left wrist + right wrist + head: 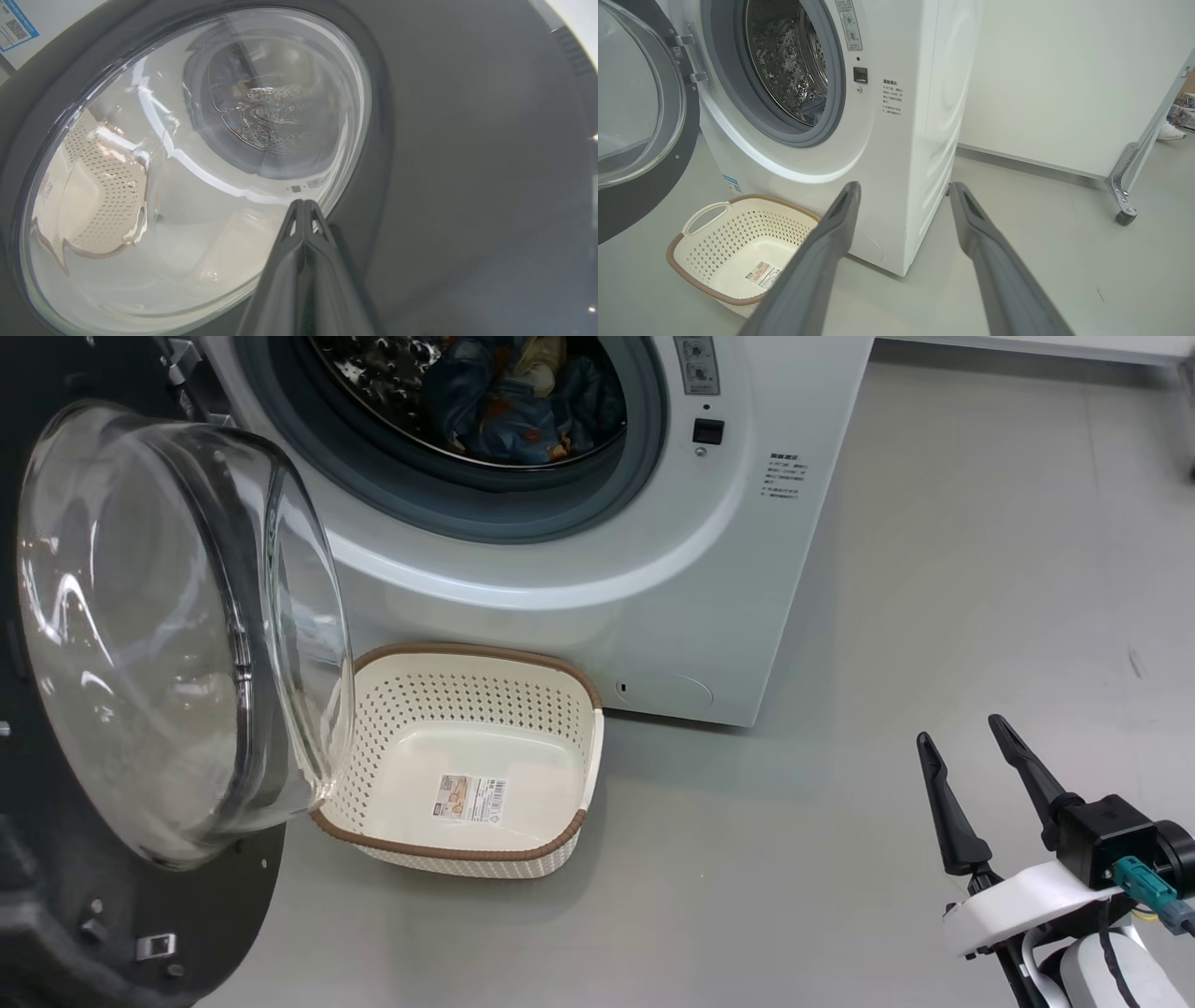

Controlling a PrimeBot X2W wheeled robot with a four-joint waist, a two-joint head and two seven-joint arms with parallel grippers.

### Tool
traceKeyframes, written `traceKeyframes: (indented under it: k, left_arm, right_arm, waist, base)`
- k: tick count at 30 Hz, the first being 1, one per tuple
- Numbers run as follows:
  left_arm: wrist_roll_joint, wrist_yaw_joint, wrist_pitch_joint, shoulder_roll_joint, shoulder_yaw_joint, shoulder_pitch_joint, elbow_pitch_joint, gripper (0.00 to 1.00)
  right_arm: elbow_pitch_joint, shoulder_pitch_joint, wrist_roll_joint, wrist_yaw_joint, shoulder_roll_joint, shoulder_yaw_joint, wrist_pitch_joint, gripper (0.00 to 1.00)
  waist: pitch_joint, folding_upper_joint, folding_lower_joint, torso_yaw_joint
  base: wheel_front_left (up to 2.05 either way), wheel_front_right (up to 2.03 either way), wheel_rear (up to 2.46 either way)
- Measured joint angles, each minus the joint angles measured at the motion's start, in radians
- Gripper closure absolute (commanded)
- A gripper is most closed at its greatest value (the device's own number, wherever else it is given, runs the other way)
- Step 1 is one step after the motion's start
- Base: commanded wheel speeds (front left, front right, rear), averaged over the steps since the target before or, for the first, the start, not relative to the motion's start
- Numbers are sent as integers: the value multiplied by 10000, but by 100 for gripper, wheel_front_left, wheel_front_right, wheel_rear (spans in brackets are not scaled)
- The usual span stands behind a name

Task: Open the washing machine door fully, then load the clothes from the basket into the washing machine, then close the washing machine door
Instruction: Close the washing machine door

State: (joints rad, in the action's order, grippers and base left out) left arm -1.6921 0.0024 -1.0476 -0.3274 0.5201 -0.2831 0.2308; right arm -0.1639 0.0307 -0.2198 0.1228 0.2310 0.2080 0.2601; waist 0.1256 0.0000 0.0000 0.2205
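Left gripper (303, 205), pressed together, faced the black-rimmed round glass door (187, 140) just ahead; right gripper (960, 730) stood spread, cream perforated plastic basket (448, 700) to its left.

Head camera is looking down on the washer (653, 569) and basket (448, 709); right wrist camera is sharing both from lower down; left wrist camera is closely facing the door (196, 154).
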Motion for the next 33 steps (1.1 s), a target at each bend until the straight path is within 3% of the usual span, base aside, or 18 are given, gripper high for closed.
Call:
traceKeyframes:
  k: [21, 33]
  left_arm:
    - [-184, 525, 489, 1179, -629, 343, -1998, 100]
    - [391, 660, 1101, 1795, -1371, -289, -2182, 100]
  right_arm:
    - [8, -2, 0, 0, -182, 10, 0, 0]
    - [27, 17, 0, 0, -311, 27, 0, 0]
  waist:
    - [8, 0, 0, -1156]
    - [108, 0, 0, -1812]
  base:
    - [0, 0, 0]
    - [0, 0, 0]
